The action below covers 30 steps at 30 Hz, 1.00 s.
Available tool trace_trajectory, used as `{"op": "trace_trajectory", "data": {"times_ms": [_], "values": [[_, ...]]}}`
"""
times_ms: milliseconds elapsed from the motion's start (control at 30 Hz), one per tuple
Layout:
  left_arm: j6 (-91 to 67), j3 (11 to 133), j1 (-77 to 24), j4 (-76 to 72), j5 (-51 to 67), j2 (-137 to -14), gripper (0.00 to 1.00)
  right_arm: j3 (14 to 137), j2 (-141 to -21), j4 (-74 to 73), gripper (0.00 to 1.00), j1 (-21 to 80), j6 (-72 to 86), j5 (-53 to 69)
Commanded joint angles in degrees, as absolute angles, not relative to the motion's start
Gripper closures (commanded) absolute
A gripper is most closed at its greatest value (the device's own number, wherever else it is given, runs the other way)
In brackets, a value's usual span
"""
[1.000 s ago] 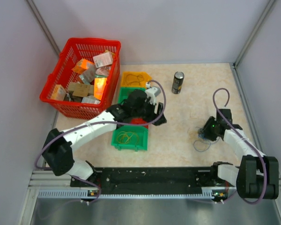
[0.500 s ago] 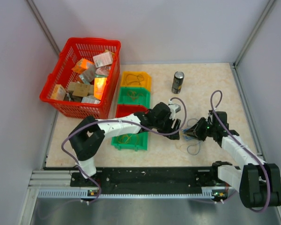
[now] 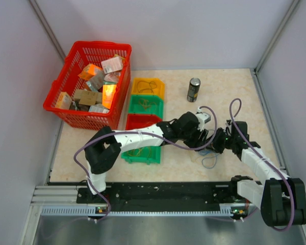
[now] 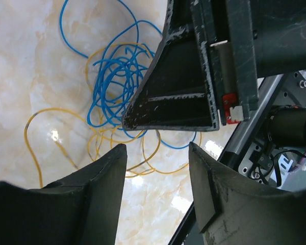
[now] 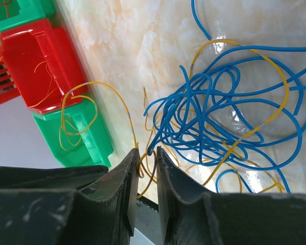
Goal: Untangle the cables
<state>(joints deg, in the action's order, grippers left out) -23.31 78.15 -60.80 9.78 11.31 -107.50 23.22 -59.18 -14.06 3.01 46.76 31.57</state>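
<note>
Two robot arms meet over a knot of cables (image 3: pixel 209 159) lying on the table (image 3: pixel 224 97), towards its right side and nearer the front edge than the back, apart from the row of small bins (image 3: pixel 143 160) at the middle. Seen from its own wrist, the right gripper (image 5: pixel 147 153) has its jaws drawn narrow on a few yellow and blue strands at the fringe of the tangle, with one yellow loop arching up to its fingertips. The left gripper (image 4: pixel 157 148), stretched across the table from the left, hangs just above the same heap with its jaws wide and nothing between them. The right gripper's fingers show just beyond it. The blue wire is bunched in tight coils, with yellow running through and under it. The work appears to be at the separating step: one side has a hold, the other has yet to take one. The next move likely calls for the left gripper to drop onto a strand of the other colour, close on it alone and draw away from its partner slowly, lest the knot tighten.
</note>
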Motion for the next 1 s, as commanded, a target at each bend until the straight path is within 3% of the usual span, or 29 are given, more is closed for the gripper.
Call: {"op": "trace_trajectory", "data": {"times_ms": [0, 100, 333, 467, 533, 600, 633, 733, 800, 967], "values": [[-19.78, 81.65, -61.44, 11.25, 7.91, -109.6, 0.47, 23.47, -58.09, -11.42, 0.8, 3.43, 46.93, 32.78], [-19.6, 82.44, -61.61, 11.87, 8.09, -109.95, 0.51, 23.64, -58.01, -11.51, 0.8, 3.34, 47.02, 32.7], [-18.37, 81.56, -62.49, 12.3, 7.21, -110.04, 0.44, 23.99, -58.09, -11.69, 0.79, 3.34, 46.85, 32.61], [-18.11, 81.83, -62.67, 12.74, 6.25, -110.57, 0.58, 24.35, -58.18, -11.95, 0.8, 3.34, 46.84, 32.69], [-17.58, 82.52, -62.67, 13.79, 5.37, -110.57, 0.73, 24.43, -58.1, -12.04, 0.78, 3.25, 46.5, 32.61], [-16.7, 83.49, -62.67, 15.37, 4.14, -109.87, 0.95, 24.96, -58.1, -12.56, 0.7, 3.25, 44.92, 31.73], [-16.09, 84.02, -62.67, 16.25, 3.61, -109.17, 1.0, 25.4, -58.01, -13.53, 0.66, 3.25, 43.69, 30.34], [-14.51, 84.38, -62.67, 18.02, 3.16, -105.48, 1.0, 27.33, -58.36, -17.65, 0.51, 3.34, 38.69, 25.06], [-13.36, 83.33, -62.67, 18.11, 2.9, -102.14, 1.0, 28.82, -59.41, -20.11, 0.36, 3.25, 35.96, 21.64], [-11.52, 82.18, -62.67, 17.76, -1.82, -95.02, 1.0, 29.97, -58.72, -21.45, 0.23, 3.25, 34.19, 21.18]]}}
